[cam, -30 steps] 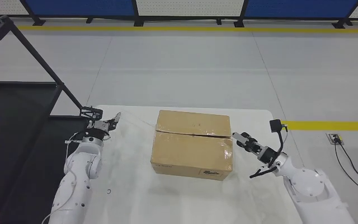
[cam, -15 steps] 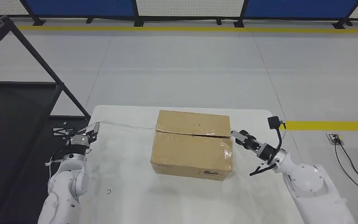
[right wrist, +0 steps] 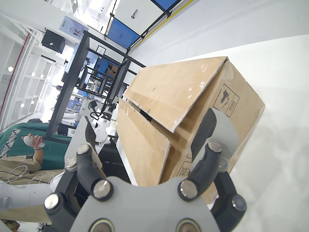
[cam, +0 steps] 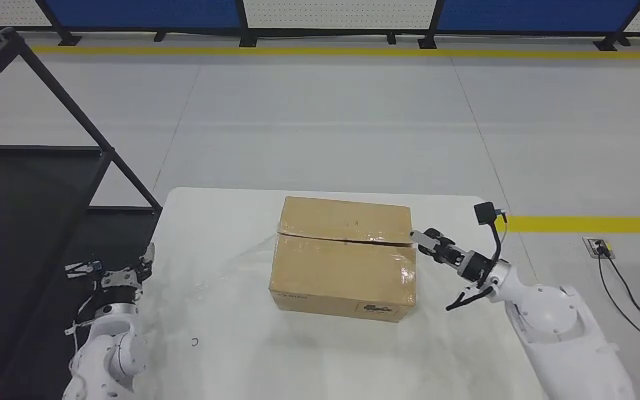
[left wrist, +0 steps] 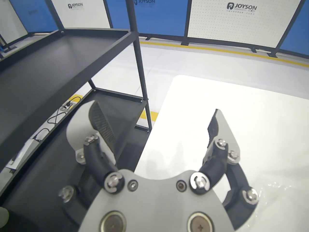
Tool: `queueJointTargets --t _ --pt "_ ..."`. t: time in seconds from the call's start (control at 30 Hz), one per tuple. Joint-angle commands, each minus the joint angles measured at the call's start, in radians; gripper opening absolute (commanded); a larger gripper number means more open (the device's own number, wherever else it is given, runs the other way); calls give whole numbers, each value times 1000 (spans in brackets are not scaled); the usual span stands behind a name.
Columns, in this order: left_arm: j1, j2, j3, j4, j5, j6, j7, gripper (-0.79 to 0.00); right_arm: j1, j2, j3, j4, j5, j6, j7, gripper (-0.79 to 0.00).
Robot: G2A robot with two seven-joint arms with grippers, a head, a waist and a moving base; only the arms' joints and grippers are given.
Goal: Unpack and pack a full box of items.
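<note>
1. One cardboard box (cam: 343,258) sits at the middle of the top view, on the single white desk (cam: 230,330).
2. The box is brown. Its two top flaps are folded down but gape slightly along the centre seam, which has ragged tape edges.
3. There are two end effectors. The left end effector (cam: 110,270) is released and spread wide at the lower left, by the desk's edge. The right end effector (cam: 433,273) is also released and sits just beside the box's right end.
</note>
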Motion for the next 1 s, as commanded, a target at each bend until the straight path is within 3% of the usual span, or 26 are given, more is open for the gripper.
queueJointTargets --t 0.0,0.17,0.3,0.43,0.5,0.67,0.9,0.97 --pt "23 3 13 -23 21 -70 13 0 1 0 0 4 1 -3 1 0" --pt "75 26 82 -120 219 -368 -45 0 -2 1 -1 8 4 -12 6 0" --pt "32 39 130 -141 337 -494 -135 0 -11 3 1 4 4 -16 5 0" --pt "-71 36 210 -80 404 -512 -241 0 -28 5 14 -2 6 -21 -5 0" --pt "-127 30 243 -31 411 -479 -260 0 -42 7 23 -8 8 -23 -12 0" --pt "-247 14 311 93 397 -420 -270 0 -77 11 45 -26 12 -24 -31 0" --pt "-362 -4 366 230 354 -374 -235 0 -108 14 63 -52 13 -13 -49 0" --pt "-385 -8 388 261 340 -418 -226 0 -113 15 65 -58 11 -9 -53 0"
